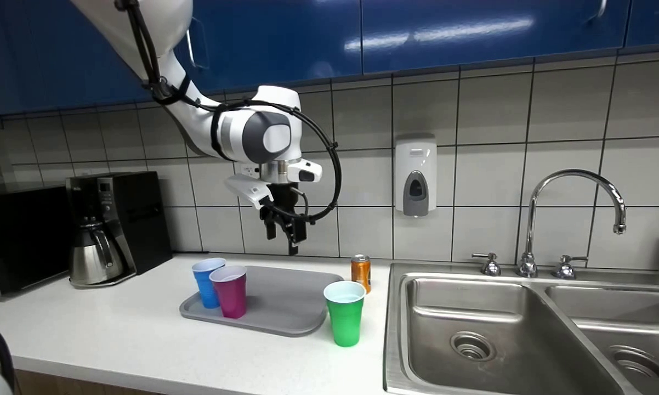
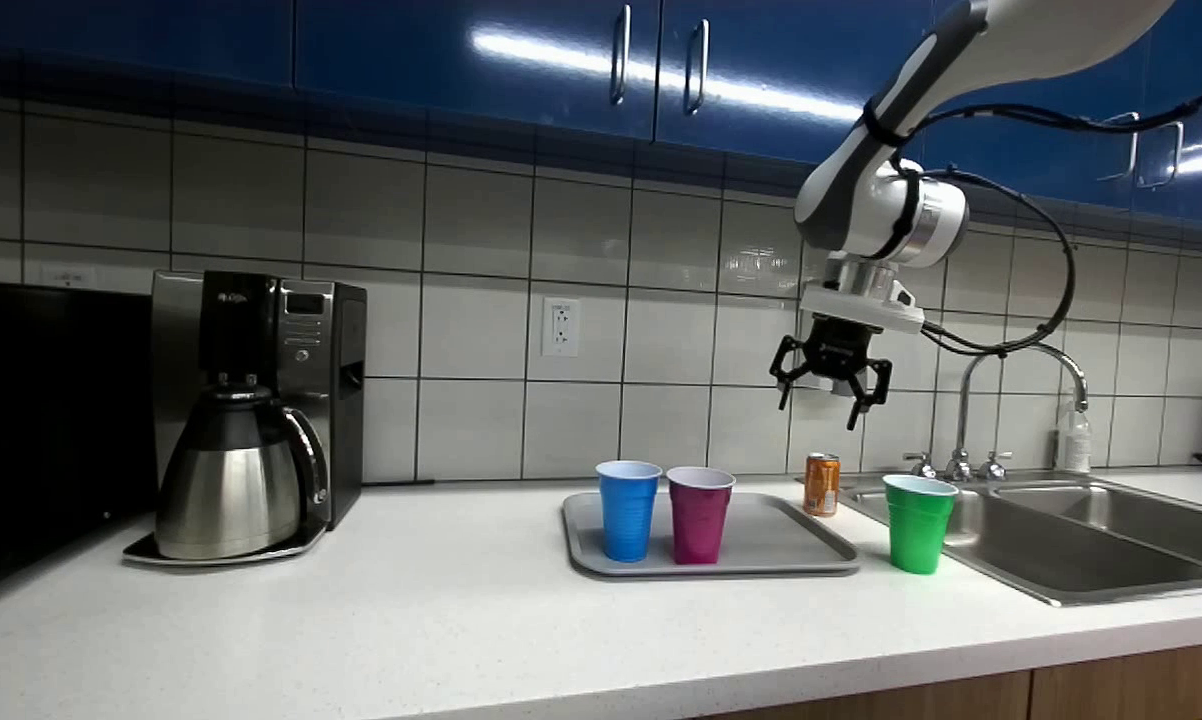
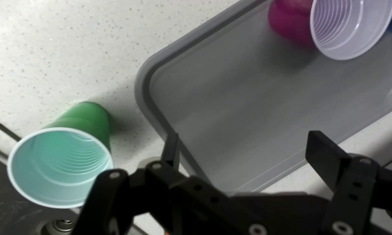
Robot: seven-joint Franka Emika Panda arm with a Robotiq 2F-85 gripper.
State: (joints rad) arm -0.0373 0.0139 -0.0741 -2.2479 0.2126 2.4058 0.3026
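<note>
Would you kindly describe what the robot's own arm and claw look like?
The arm is white and rounded, with dark grey panels and a silvery metal collar above the claw. Black cables run along it, tied with black straps, and loop outward. The claw is black, with two angular, jointed fingers.

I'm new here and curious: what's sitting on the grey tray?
A blue cup and a magenta cup stand upright on the grey tray. The tray surface directly beneath them is covered, so I can't see it.

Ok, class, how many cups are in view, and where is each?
3: the blue cup and magenta cup stand on the gray tray; the green cup stands on the counter, between tray and sink.
</note>
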